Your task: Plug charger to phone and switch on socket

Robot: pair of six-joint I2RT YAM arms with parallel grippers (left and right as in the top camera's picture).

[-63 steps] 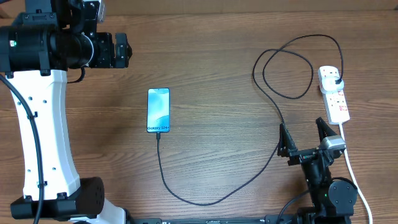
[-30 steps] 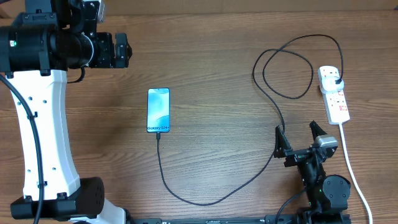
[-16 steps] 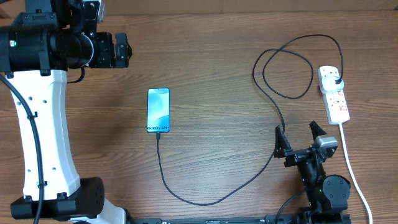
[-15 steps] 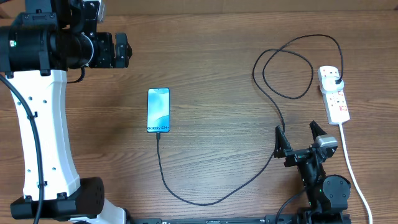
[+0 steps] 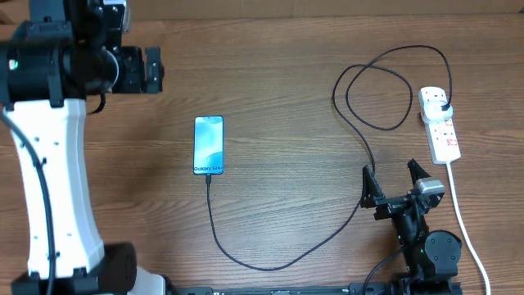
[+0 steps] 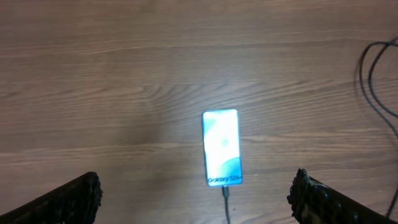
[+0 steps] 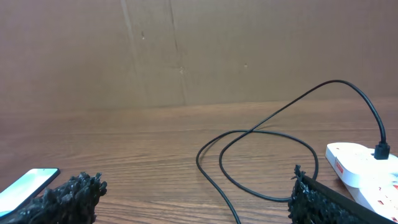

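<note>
Only legible txt: "Galaxy S24" on phone [image 5: 209,145] screen, dark letters across the screen end facing the robot-side edge of the table [image 5: 270,74]. Overhead view shows it small but readable. Left wrist view shows the same line, blurry, approx readable. Socket [image 5: 440,124], nr the table's right edge, has red marks, too small to read.

The charger [image 5: 409,47] loops ahead of the right pincer [image 5: 389,168], beside the socket [image 5: 440,124].
</note>
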